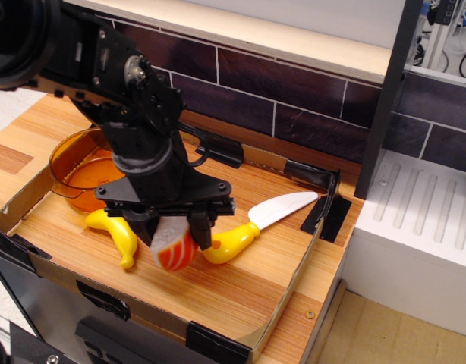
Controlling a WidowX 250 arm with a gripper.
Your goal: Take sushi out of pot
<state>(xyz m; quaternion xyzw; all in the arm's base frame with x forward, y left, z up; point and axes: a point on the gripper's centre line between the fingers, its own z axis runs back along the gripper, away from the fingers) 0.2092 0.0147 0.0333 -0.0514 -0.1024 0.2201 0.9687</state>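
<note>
The sushi (174, 248), white rice with an orange-red striped top, is held between my gripper's (172, 233) black fingers, just above the wooden board in front of the pot. The gripper is shut on it. The translucent orange pot (83, 169) stands at the back left of the board, partly hidden by my arm, with nothing visible inside it.
A yellow toy banana (121, 231) lies left of the sushi, by the pot. A toy knife (252, 220) with yellow handle and white blade lies right of it. The board (240, 292) has low cardboard edges and black corner clamps. A white appliance (423, 227) stands at the right.
</note>
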